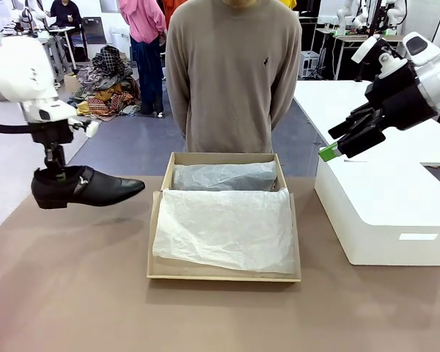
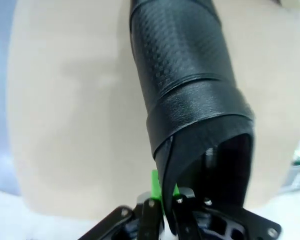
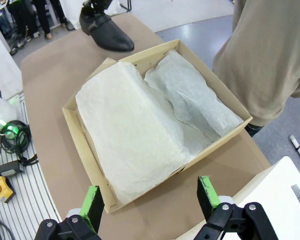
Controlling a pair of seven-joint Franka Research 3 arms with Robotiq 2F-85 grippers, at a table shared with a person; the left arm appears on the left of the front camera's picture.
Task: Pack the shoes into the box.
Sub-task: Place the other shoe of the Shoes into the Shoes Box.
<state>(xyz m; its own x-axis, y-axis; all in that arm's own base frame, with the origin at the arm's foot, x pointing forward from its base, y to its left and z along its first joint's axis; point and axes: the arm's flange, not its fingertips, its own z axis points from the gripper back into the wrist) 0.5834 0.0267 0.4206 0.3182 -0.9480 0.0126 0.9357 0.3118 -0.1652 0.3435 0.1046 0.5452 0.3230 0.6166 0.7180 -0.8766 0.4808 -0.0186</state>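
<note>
The box [image 1: 224, 277] lies open mid-table, tissue paper [image 1: 224, 227] spread, with no shoe plainly inside yet. At its nine o'clock the left gripper [image 1: 59, 174] pinches one shoe [image 1: 95, 188] by the heel collar. At two o'clock the right gripper [image 1: 336, 141] hangs wide and empty, but packing looks well under way.

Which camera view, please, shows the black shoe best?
The front view: the whole shoe, side-on, held by the left pincer. The left wrist view crops it close; the right wrist view shows it small.
</note>
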